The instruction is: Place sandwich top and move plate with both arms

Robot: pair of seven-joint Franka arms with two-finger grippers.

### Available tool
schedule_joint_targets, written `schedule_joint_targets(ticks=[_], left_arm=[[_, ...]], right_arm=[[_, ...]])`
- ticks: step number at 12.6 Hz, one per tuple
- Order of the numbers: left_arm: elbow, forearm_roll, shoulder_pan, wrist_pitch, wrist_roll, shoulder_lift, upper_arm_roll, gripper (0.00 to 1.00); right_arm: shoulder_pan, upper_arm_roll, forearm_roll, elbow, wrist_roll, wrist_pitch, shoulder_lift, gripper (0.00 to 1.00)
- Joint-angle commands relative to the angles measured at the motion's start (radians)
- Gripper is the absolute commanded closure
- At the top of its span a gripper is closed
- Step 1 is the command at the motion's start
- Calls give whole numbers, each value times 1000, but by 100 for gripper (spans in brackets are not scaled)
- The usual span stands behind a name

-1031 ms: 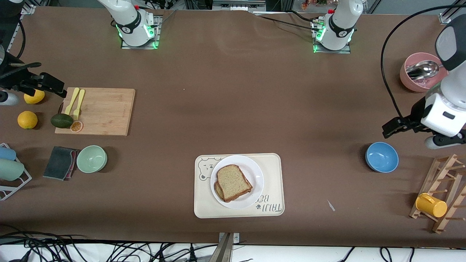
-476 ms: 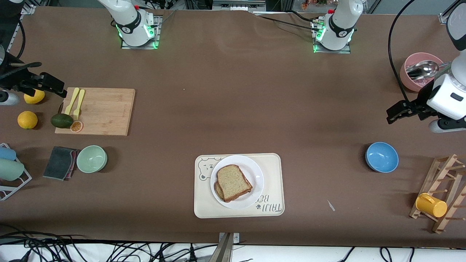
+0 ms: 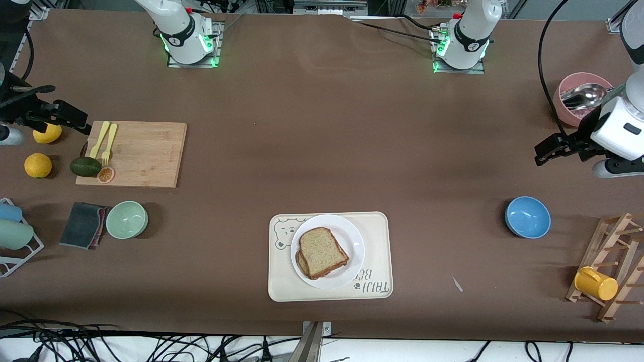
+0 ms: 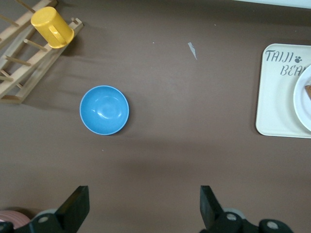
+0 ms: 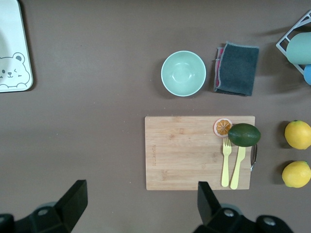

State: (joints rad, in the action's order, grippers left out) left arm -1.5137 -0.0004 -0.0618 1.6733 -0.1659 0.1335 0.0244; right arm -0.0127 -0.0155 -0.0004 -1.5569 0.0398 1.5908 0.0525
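The sandwich top [image 3: 322, 251], a speckled tan slice with a brown crust, lies on another slice on the white plate [image 3: 353, 235]. The plate stands on the cream bear tray [image 3: 378, 251], near the front camera at mid table. My left gripper [image 3: 546, 152] is open and empty over bare table between the pink bowl and the blue bowl; its wrist view [image 4: 144, 201] shows the plate's rim [image 4: 302, 104] at the frame's edge. My right gripper [image 3: 75, 119] is open and empty over the end of the cutting board; it also shows in its wrist view [image 5: 141, 199].
A blue bowl [image 3: 527, 216], a pink bowl with a spoon [image 3: 578, 103] and a wooden rack with a yellow cup [image 3: 596, 283] are at the left arm's end. A cutting board [image 3: 138, 153], green bowl [image 3: 127, 219], grey cloth [image 3: 83, 224] and lemons [image 3: 37, 165] are at the right arm's end.
My left gripper has moved away from the blue bowl toward the pink bowl, still open. The right arm has barely moved. The sandwich and plate have not moved.
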Motion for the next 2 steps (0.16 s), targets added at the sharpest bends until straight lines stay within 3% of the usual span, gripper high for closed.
schedule_joint_targets(ticks=[1, 2], left_arm=[[-29, -53, 42, -13, 54, -38, -7, 0], [-31, -53, 42, -15, 54, -38, -7, 0]], right_arm=[[-10, -7, -1, -11, 2, -11, -31, 0], [-10, -4, 2, -11, 3, -34, -39, 0]])
